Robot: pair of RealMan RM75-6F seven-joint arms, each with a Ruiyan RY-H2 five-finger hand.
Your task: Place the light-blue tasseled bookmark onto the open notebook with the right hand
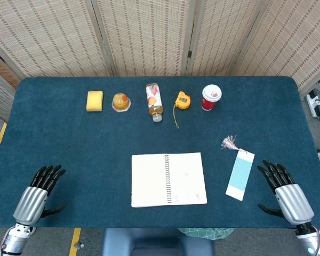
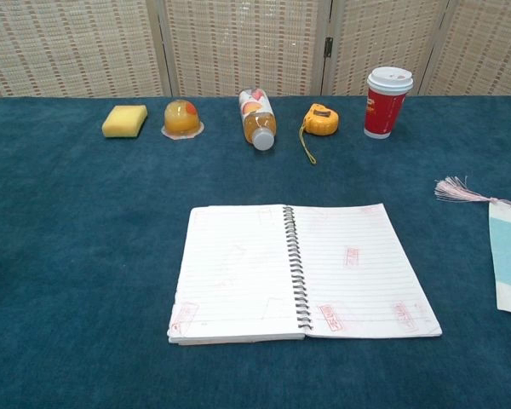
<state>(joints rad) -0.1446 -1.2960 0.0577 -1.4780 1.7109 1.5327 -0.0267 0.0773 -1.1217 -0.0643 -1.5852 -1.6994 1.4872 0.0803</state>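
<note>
So nothing's been picked up yet here. The light-blue bookmark (image 1: pixel 240 175) is lying flat on the blue table (image 1: pixel 69 138), just to the right of the open notebook (image 1: pixel 168 179), with its pink tassel (image 1: pixel 230 142) pointing toward the far side. The right hand (image 1: pixel 284 192) is parked near the table's front edge, just beside the bookmark but not touching it, fingers apart and holding nothing. The left hand (image 1: pixel 38 192) is the same deal way over on the other side, spread and empty, and it has no job in this one anyway. My guess at the main headache: the bookmark looks thin and flat against a soft cloth surface, so the fingers could just slide over it or shove it along instead of getting under an edge. If it gets pushed it might end up skewed, or slip off the near edge. Grabbing by the tassel could let the card swing and land half off the page. The row at the back (sponge (image 1: pixel 95 101), jelly cup (image 1: pixel 120 102), bottle (image 1: pixel 154 101), tape measure (image 1: pixel 182 100), red paper cup (image 1: pixel 211 97)) sits well apart, so I doubt it gets knocked.
</note>
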